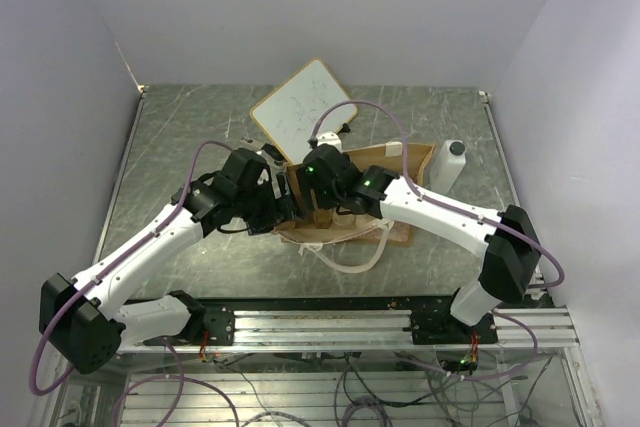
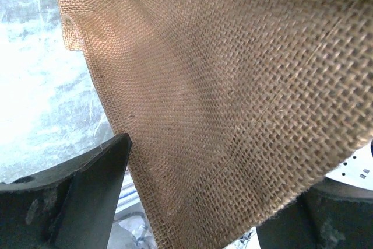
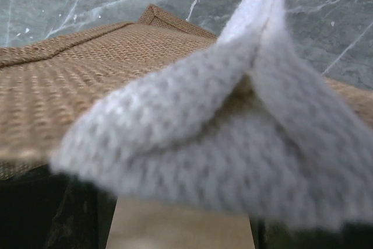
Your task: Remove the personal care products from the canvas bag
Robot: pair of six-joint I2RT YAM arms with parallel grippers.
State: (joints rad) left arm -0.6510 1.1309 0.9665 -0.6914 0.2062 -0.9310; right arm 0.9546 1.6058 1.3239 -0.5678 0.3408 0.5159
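The brown canvas bag (image 1: 412, 162) lies mid-table with a cream rope handle (image 1: 355, 259) trailing toward me. My left gripper (image 1: 278, 197) is at the bag's left edge. In the left wrist view its jaws (image 2: 204, 173) stand apart, with burlap (image 2: 233, 86) lying across the gap and hiding the right fingertip. My right gripper (image 1: 318, 195) reaches into the bag's mouth. In its wrist view a cream tab (image 3: 204, 144) fills the frame, with a blurred tan surface between the dark fingers (image 3: 35, 214). A larger white bottle with a dark cap (image 1: 447, 165) stands right of the bag. The other bottles are hidden.
A white wood-framed board (image 1: 303, 107) lies on the table behind the bag, tilted. The grey marbled table (image 1: 180, 127) is walled by white panels on the left, the right and behind. A metal rail (image 1: 330, 322) carries the arm bases at the near edge.
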